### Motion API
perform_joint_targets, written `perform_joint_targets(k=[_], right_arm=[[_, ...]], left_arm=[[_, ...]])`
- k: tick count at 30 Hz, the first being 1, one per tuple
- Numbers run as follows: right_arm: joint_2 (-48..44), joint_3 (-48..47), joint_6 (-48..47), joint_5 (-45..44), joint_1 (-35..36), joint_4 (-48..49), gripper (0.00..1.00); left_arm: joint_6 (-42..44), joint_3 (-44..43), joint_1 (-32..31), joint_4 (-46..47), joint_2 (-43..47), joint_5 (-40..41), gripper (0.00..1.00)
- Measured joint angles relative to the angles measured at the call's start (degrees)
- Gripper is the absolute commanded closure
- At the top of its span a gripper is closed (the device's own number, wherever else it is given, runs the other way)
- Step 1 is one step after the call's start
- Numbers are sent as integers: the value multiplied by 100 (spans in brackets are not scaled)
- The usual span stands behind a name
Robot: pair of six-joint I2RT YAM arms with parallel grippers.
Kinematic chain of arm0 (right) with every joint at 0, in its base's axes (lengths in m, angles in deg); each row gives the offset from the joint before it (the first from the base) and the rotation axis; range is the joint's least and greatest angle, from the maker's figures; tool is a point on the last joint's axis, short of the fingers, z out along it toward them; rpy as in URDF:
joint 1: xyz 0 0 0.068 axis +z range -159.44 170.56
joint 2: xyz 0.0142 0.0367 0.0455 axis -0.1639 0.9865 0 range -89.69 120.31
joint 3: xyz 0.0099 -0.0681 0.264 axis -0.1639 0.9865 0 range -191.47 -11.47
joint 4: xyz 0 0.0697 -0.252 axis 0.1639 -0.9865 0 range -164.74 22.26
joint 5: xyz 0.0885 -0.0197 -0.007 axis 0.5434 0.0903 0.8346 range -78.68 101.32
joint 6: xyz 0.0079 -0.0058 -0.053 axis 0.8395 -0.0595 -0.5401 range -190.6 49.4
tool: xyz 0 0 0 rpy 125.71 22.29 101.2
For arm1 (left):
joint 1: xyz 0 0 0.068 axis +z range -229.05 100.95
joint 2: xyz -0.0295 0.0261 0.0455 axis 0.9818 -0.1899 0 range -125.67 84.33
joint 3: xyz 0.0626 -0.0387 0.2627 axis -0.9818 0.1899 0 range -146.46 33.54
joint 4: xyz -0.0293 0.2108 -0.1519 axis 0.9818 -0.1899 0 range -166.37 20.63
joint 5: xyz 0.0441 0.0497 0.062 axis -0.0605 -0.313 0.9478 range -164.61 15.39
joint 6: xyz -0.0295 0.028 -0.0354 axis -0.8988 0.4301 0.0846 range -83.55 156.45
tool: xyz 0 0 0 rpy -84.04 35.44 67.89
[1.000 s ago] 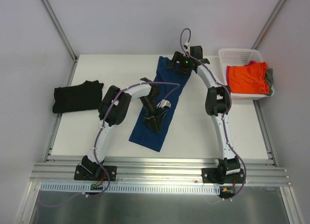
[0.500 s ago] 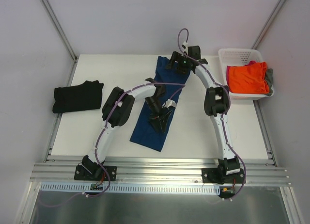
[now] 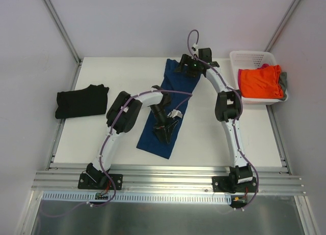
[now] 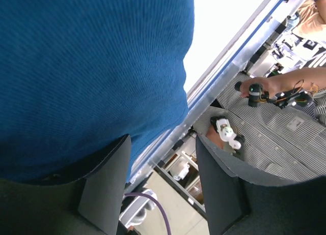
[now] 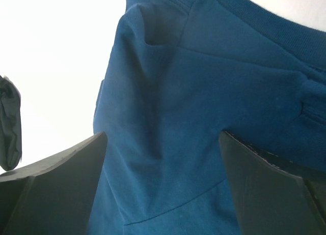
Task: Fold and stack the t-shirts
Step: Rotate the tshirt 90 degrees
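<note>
The left gripper (image 3: 164, 135) hangs low over the near half of the long navy blue cotton t-shirt (image 3: 175, 87), fingers pointing down. Its dark flat jaws stand about half spread with nothing between them; through the gap I see the cloth's edge, the table's edge and the room beyond, and the rest of the cloth lies off to one side. The knit looks fine-ribbed and soft, the sort that drapes and slips.

At the far end, the right gripper (image 3: 182, 66) hovers over the collar region with its jaws spread wide, and nothing is pinched there either. A shallow crease and the thicker neckband show beneath it. My guess is the two arms sit at opposite ends so they can lift and fold the strip across its length.

The navy shirt lies as a narrow band, slanting across the middle of the white matte table top (image 3: 112, 72). Well to the left rests a plain black t-shirt (image 3: 81, 100), already folded into a rectangle. On the right a white perforated plastic basket (image 3: 249, 54) holds the crumpled orange t-shirt (image 3: 260, 81), with pink and grey cloth peeping out at its edges.
</note>
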Motion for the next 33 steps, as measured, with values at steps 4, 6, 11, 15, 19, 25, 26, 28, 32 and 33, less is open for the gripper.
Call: perform_joint_targets(k=[4,6,11,15,19,25,26,28,32,33], right_arm=[[0,0,-2,17,-9,-11,3],[0,2,-9,28,-13,-15,3],[-46,68,-44,46,-57,-22,3],[-149,188,-107,46,-133,-114,3],[-223,256,-170,44,-227,-212,3],[-227,254,-186,42,-297,-236,3],[-227,251,-181,42,-293,-234,3],[-227,225,-162,42,-260,-232,3],[-225,153,-144,46,-114,-168,3],[-225,140,-142,50,-66,-153,3]], left_arm=[[-52,-59,0,-33,-61,-9,46],[-127,-354,-11,-142,-238,-9,46],[-343,-1353,-157,-319,-754,9,45],[-472,-1766,-341,-404,-977,28,46],[-564,-2044,-511,-505,-1113,92,45],[-671,-1937,-796,-415,-1058,98,44],[-695,-1878,-846,-380,-1025,98,44],[-737,-1790,-964,-323,-975,103,44],[-804,-1714,-1189,-249,-920,120,41],[-820,-1707,-1235,-240,-914,127,41]])
